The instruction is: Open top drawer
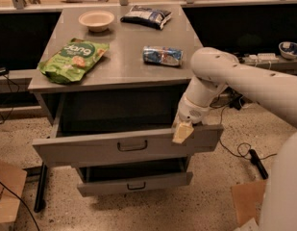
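Observation:
The top drawer [90, 150] is a wide grey metal front with a small dark bracket handle [132, 146] at its centre. It stands pulled well out from under the grey table top [124, 66], and its dark inside shows behind the front. My gripper [182, 132] hangs from the white arm [220, 76] at the top edge of the drawer front, right of the handle, with its pale tip over the edge. A narrower grey drawer [105, 186] sits below, slightly out.
On the table lie a green snack bag [73, 59], a white bowl [96, 19], a dark bag [145, 16] and a blue can [162, 55]. Cardboard boxes stand at the left [6, 191] and the lower right [246, 206]. Cables [246, 153] run on the floor at the right.

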### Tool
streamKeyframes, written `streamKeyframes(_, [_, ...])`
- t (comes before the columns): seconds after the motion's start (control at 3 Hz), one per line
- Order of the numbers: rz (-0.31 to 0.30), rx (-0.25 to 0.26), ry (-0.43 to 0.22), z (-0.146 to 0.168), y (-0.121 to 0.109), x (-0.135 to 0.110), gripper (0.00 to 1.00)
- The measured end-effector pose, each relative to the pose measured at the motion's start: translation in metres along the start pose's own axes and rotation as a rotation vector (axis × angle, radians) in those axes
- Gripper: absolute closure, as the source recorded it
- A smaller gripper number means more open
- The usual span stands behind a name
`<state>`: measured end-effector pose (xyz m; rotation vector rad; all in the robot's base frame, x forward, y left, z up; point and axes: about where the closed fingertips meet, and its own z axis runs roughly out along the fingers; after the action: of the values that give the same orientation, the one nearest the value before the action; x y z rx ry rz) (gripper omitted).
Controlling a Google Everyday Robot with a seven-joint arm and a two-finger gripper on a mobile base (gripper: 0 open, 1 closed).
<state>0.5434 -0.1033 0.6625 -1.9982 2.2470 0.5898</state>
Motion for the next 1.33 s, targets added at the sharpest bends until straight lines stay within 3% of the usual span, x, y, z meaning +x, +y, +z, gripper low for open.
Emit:
streamKeyframes(0.33, [0.0,0.0,0.0,0.001,0.0,0.0,0.69])
streamKeyframes(0.67, [0.025,0.019,-0.035,-0.002,0.013,-0.003,0.46])
streamKeyframes(1.0, [0.054,-0.011,-0.045,0.014,0.035,0.004,0.22])
streamKeyframes(1.33, [0.062,-0.017,-0.05,0.016,0.041,0.004,0.01])
